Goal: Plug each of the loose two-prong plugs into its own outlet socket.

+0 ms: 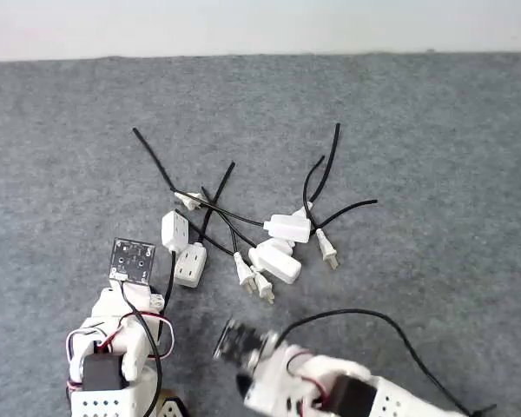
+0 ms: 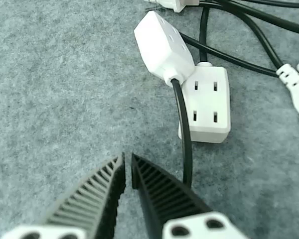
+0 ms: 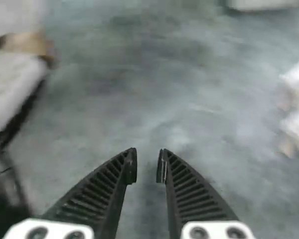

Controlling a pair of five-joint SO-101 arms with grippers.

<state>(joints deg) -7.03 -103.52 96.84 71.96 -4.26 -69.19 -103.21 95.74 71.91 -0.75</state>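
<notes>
– Grey carpet (image 1: 434,130) all over the table, white wall (image 1: 260,26) along the far edge. Agreed?
– Yes. Outlets and plugs sit in one tangle of black cords mid-table, just beyond both arms.
– Outlets, quick.
– Five white blocks, one partly hidden between the middle and far outlets. Four-slot outlet (image 2: 207,104) lies nearest the left arm (image 1: 113,347), slots facing up, long axis near to far. Left outlet (image 1: 175,230) touches its far corner, long axis also roughly near-far, a bit tilted. Its cord (image 2: 187,139) leaves the near end, crosses the four-slot outlet's edge and runs back toward the arm.
– The other two?
– Middle outlet (image 1: 275,261) lies diagonal, far-left to near-right. Far outlet (image 1: 288,228) sits just behind it, long axis across the table, left to right.
– Plugs, which way?
– Middle plug (image 1: 244,271) and neighbour plug (image 1: 263,285) lie side by side between the four-slot outlet and the middle outlet, prongs toward the near edge. Right plug (image 1: 327,248) is just right of the middle outlet, prongs toward the near edge, slightly rightward. All three lie loose on the carpet.
– Grippers?
– Left gripper (image 2: 128,169) hangs low over bare carpet just short of the four-slot outlet, fingers nearly pressed together with only a sliver between the tips, pinching nothing. Right gripper (image 3: 146,164) is over bare carpet too, tips parted a little, holding nothing. Right arm (image 1: 313,387) sits at the near edge, right of centre.
</notes>
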